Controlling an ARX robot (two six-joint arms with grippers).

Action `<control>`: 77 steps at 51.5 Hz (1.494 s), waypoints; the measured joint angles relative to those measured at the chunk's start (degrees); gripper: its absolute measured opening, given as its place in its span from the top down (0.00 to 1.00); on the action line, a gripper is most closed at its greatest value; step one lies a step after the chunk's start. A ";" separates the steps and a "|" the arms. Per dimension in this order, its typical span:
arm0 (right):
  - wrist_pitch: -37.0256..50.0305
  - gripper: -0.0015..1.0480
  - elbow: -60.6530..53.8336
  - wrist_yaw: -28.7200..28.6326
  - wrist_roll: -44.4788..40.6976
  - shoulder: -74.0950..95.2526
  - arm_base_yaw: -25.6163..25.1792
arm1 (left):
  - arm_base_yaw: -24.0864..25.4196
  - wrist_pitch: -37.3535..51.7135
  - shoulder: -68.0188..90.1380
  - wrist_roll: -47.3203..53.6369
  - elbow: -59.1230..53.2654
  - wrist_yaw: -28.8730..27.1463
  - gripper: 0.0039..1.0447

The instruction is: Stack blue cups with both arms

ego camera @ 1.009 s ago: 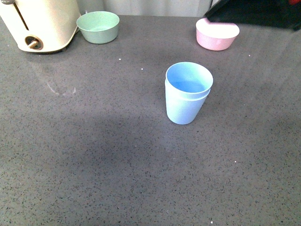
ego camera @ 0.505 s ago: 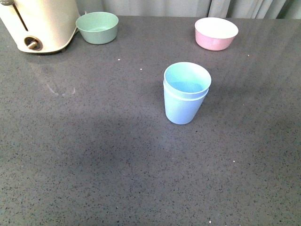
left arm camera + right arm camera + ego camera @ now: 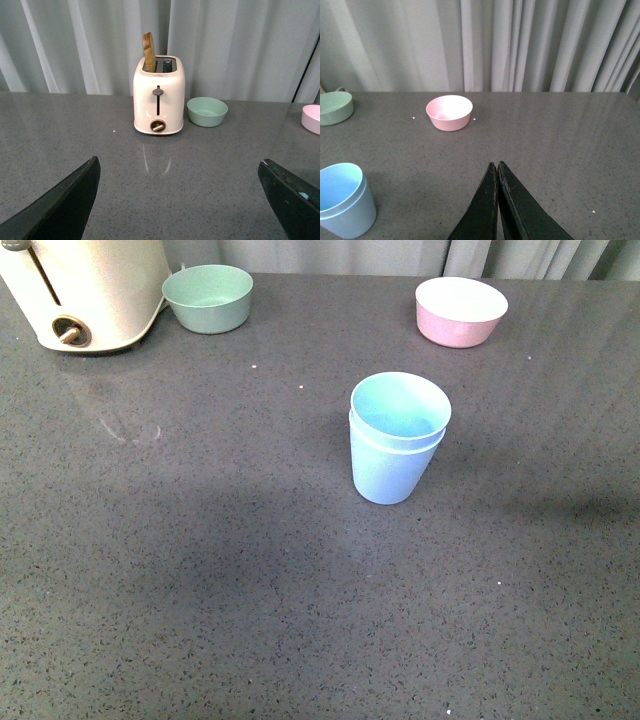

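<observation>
Two blue cups (image 3: 398, 438), one nested inside the other, stand upright near the middle of the grey desk (image 3: 200, 570), well apart from the green bowl (image 3: 207, 297) and toaster (image 3: 90, 290) at the far left corner and from the pink bowl (image 3: 461, 310) toward the far edge. The inner rim sits just above the outer one. The cups look light, stiff and smooth-walled, likely to slip under a loose pinch; the rim or upper wall seems the surest hold. The left gripper (image 3: 180, 200) has its jaws wide apart; the right gripper (image 3: 497, 170) has them pressed together, empty. Neither touches the cups.
</observation>
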 joint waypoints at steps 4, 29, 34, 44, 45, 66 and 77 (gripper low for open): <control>-1.40 0.98 -1.49 -0.02 0.00 -2.84 0.00 | 0.00 0.00 -0.02 0.00 0.00 0.00 0.08; -8.11 0.98 -6.01 -0.07 0.02 -15.65 0.00 | 0.00 0.00 -0.02 0.02 0.00 0.00 0.08; -10.75 0.98 -6.01 -0.02 0.02 -18.56 0.00 | 0.00 0.00 -0.02 0.02 0.00 0.00 0.08; -15.78 0.98 -6.01 -0.02 0.02 -23.63 0.00 | 0.00 0.00 -0.02 0.02 0.00 0.00 0.08; -16.17 0.98 -6.01 -0.02 0.02 -24.04 0.00 | 0.00 0.00 -0.02 0.00 0.00 0.00 0.08; -24.59 0.98 -5.99 0.00 0.02 -32.17 0.00 | 0.00 0.00 -0.02 0.02 0.00 0.00 0.08; -32.46 0.98 -5.97 -0.02 0.04 -39.95 0.00 | 0.00 0.00 -0.02 0.02 0.00 0.00 0.08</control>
